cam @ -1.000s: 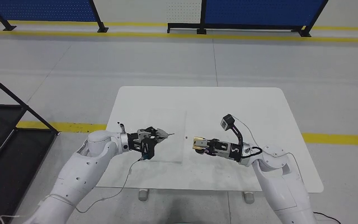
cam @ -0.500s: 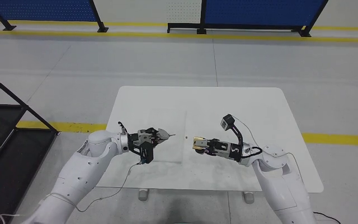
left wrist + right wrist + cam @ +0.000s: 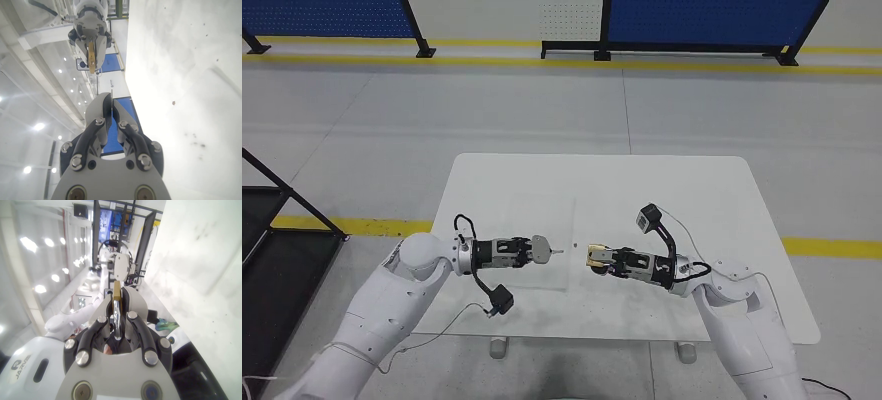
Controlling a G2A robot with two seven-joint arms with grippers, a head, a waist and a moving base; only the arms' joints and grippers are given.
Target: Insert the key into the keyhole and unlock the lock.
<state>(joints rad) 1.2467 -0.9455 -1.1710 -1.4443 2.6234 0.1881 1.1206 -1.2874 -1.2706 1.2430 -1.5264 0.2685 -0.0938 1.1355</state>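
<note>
Pinched the key (image 3: 555, 250) in the left gripper (image 3: 111, 103), with blade aimed at the lock (image 3: 91, 58). Clamped that lock in the right gripper (image 3: 117, 298) over the table (image 3: 692, 200), near yet apart, seemingly for straight entry.

Lock (image 3: 116, 291) brass, shackle (image 3: 117, 321) glossy metal; key (image 3: 112, 94) metal; table (image 3: 692, 190) matt, smooth.

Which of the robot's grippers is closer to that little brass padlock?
Right. The right gripper is clamped on the padlock itself. The left gripper, pinching the key, sits across an open gap from it, with the key pointing toward the padlock.
</note>
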